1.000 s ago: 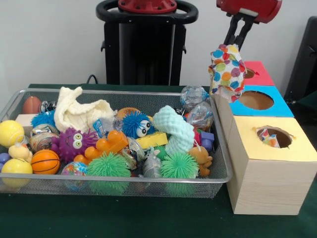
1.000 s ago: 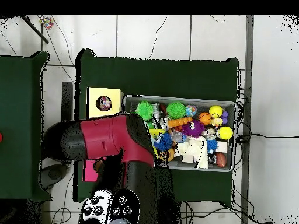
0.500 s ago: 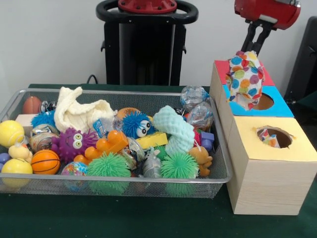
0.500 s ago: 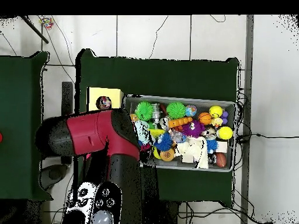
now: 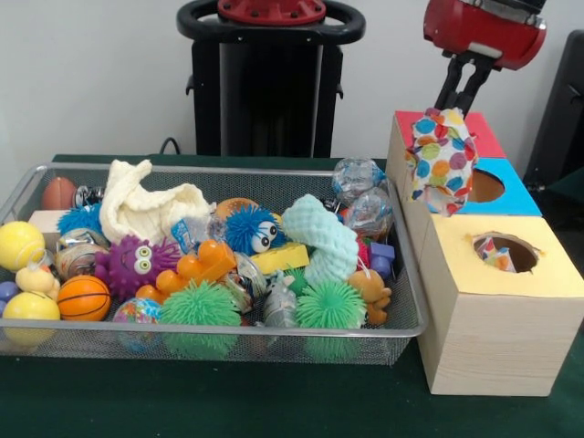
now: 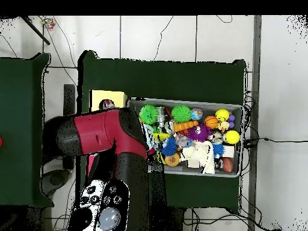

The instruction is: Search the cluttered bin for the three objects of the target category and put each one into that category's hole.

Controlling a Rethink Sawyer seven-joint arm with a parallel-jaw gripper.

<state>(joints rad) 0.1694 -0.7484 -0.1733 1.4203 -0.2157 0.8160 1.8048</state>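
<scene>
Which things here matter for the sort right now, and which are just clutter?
In play:
gripper, shut on the dotted cloth
blue hole, partly behind the cloth
yellow hole, dotted cloth already inside
red box
bin

Just lying about:
white cloth
teal sponge toy
purple monster
green spiky balls
basketball
yellow balls

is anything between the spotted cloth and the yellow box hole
Nothing visible blocks the way. The spotted cloth hangs from the gripper above the blue box; the yellow box hole, nearer the camera, lies open, with a similar cloth inside.
</scene>
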